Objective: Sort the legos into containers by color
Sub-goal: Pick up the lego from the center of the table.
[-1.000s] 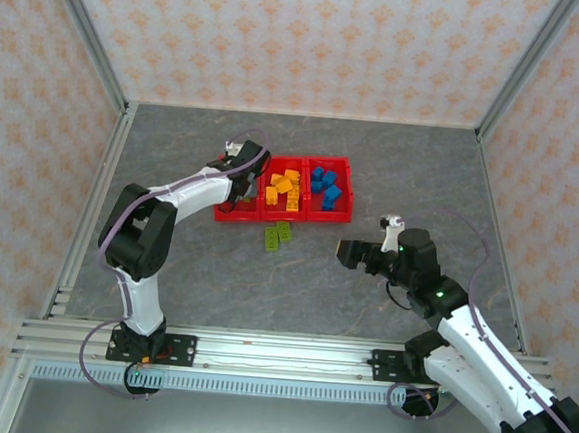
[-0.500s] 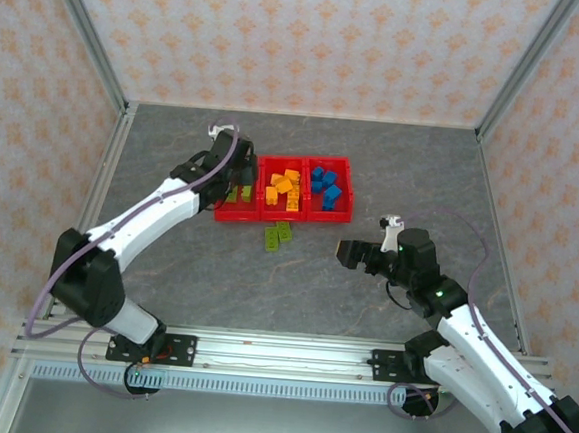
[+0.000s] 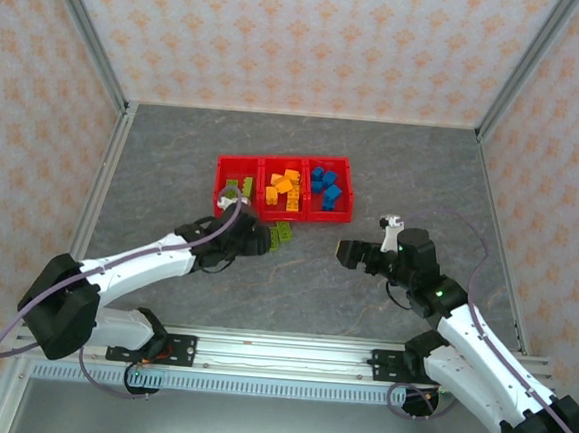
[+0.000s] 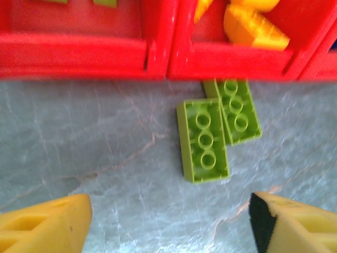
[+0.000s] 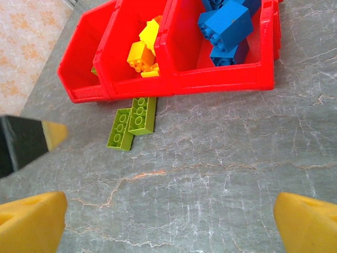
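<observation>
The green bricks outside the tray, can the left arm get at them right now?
Probably yes: the left gripper hangs open just short of the green bricks, with nothing lying between.

Overhead plus wrists, sharing green legos (image 3: 278,235)

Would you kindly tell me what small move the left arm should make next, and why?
Probably lower the open left gripper onto the nearer green brick and close. That brick lies on the table just ahead of it, outside the red tray, touching the second green brick, so a careful descent seems wise.
</observation>
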Robot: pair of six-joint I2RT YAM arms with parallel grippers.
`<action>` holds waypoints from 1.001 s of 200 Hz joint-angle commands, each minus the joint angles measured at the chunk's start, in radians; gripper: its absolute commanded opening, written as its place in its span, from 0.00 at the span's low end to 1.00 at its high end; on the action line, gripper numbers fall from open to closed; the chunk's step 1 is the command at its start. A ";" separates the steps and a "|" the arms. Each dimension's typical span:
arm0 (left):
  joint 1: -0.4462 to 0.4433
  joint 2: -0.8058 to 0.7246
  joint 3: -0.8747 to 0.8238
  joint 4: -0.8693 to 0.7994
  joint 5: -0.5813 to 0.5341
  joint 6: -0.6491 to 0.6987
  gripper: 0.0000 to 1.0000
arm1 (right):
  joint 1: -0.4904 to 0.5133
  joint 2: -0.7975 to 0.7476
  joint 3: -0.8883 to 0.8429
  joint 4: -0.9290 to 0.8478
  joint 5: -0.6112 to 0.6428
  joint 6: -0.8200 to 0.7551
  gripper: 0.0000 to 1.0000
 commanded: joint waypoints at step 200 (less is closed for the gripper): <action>-0.124 0.454 0.277 -0.131 -0.228 0.007 0.90 | 0.004 -0.003 0.000 -0.001 0.018 -0.012 1.00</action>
